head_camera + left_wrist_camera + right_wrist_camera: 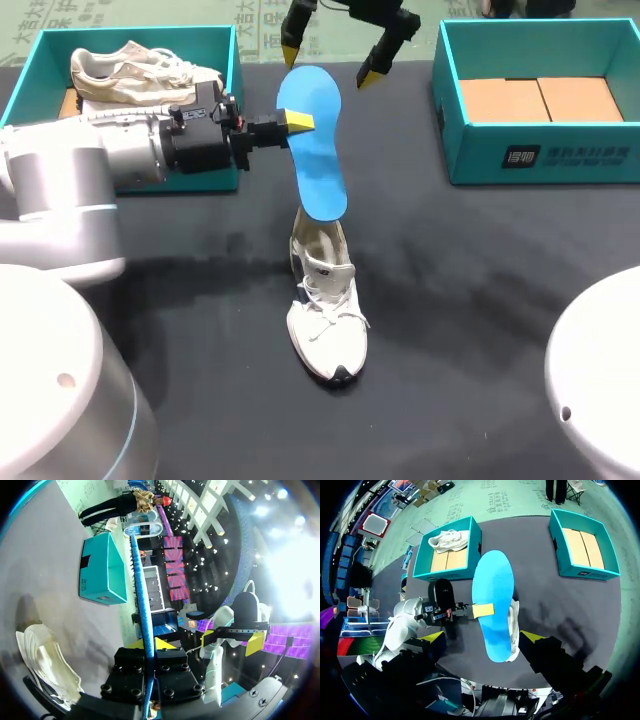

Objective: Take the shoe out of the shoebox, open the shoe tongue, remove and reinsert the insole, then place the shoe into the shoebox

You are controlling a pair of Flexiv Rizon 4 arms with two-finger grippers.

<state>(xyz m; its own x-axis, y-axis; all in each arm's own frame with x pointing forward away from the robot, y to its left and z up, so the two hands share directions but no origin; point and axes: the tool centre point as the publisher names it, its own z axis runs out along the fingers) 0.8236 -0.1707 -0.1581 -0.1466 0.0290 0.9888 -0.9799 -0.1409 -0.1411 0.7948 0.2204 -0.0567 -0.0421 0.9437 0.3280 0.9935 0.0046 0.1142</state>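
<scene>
Left jaws tight on blue insole (pixel 316 165)

insole (pixel 313 140): bright blue — plain
shoe (pixel 326 310): white, cream lining
shoeboxes (pixel 560 160): teal walls — tan floor
table (pixel 480 300): black
fingertips (pixel 301 121): yellow

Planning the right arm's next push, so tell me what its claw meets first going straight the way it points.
Most likely the blue insole, held by the left claw: it lies straight ahead of the open right claw. The white shoe sits beyond it. Depth is unclear.
</scene>
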